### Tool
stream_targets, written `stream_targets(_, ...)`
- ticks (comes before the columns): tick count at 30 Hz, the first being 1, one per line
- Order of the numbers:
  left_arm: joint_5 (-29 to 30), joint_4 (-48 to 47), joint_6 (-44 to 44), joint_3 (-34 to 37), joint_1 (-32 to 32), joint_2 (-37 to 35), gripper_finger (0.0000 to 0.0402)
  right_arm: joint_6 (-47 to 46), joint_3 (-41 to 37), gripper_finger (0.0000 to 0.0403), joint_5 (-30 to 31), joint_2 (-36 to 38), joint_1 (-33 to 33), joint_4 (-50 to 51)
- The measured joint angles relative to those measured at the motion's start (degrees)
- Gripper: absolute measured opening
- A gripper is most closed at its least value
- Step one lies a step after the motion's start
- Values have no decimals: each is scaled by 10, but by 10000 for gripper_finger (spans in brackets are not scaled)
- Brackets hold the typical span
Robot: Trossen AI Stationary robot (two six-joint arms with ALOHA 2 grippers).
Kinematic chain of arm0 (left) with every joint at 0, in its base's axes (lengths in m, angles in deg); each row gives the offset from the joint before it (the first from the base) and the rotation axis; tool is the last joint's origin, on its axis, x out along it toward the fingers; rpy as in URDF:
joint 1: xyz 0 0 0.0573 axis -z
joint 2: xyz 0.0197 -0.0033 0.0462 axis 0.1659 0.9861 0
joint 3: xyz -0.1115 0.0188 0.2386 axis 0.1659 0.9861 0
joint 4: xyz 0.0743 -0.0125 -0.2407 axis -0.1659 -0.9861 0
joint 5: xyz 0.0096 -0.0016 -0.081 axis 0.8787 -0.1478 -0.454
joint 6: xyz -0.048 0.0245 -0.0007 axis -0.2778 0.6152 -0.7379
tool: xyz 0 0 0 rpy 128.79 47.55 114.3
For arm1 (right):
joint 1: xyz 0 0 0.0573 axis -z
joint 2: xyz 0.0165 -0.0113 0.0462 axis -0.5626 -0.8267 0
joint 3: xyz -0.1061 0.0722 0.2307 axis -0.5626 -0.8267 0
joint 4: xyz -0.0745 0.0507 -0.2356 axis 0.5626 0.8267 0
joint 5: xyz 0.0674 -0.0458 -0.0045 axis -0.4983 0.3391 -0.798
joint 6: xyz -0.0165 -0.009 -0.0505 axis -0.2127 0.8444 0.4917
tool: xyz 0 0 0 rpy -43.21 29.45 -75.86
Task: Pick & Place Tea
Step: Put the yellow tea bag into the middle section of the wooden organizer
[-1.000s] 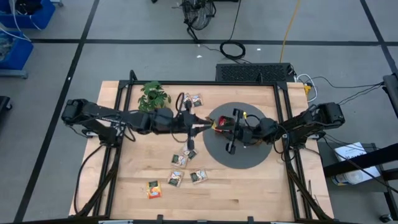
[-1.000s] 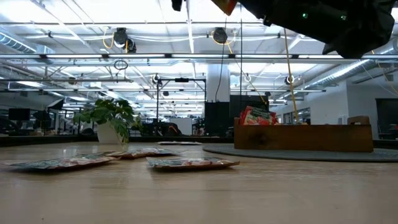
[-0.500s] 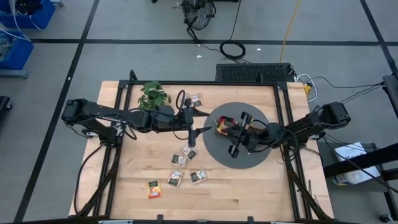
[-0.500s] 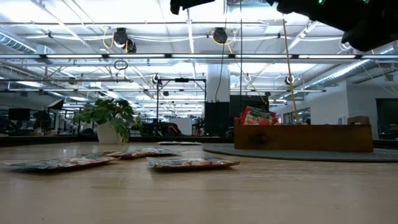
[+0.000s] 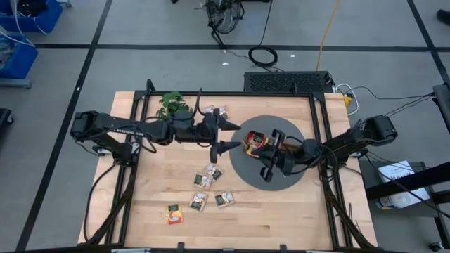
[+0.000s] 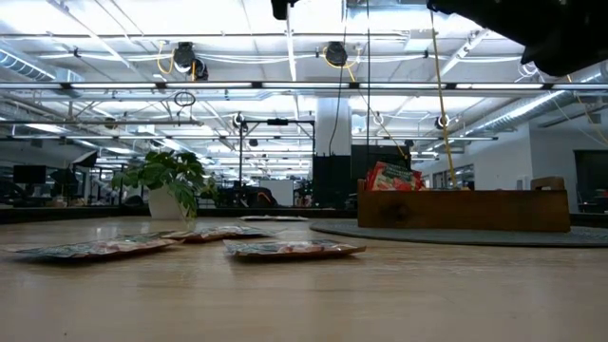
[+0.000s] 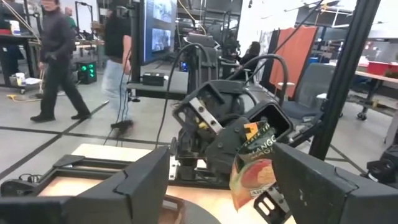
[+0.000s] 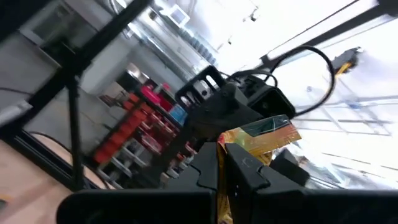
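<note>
Start with the wooden table (image 5: 281, 218), filling the middle of the high view, and the round grey mat (image 5: 246, 172) right of centre. On that mat, locate the brown tray (image 6: 475, 211), seen at right in the low view, with red sachets (image 6: 392, 178) already standing in one end. Judge the task as partly done: some tea binned, several loose sachets (image 5: 202, 180) left flat on the boards in the lower centre, plus more (image 5: 220, 112) at upper centre beside the small plant (image 5: 172, 105). Find the left gripper (image 5: 230, 135) raised at frame centre, just off the mat's left edge, jaws spread wide and holding nothing. Find the right gripper (image 8: 222, 155) facing it over the mat, pinched closed on one orange-yellow sachet (image 8: 264, 138), carried in the air above the tray area and not yet dropped in. Treat the print on that sachet as partly readable, showing "MANGO"; report no other legible brand, label or writing.
</note>
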Motion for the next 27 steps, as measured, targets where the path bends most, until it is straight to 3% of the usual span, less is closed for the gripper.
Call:
stream_targets(10, 0, 1, 0, 0, 4, 0, 260, -63, 35, 2, -67, 0, 43, 43)
stream_targets(20, -1, -9, 15, 0, 4, 0, 245, -63, 41, 2, -66, -1, 47, 52)
stream_targets(24, -1, -9, 20, 0, 4, 0, 214, -63, 41, 2, -65, -1, 47, 52)
stream_targets(27, -1, -9, 33, 0, 4, 0, 164, -61, 41, 2, -65, -1, 47, 52)
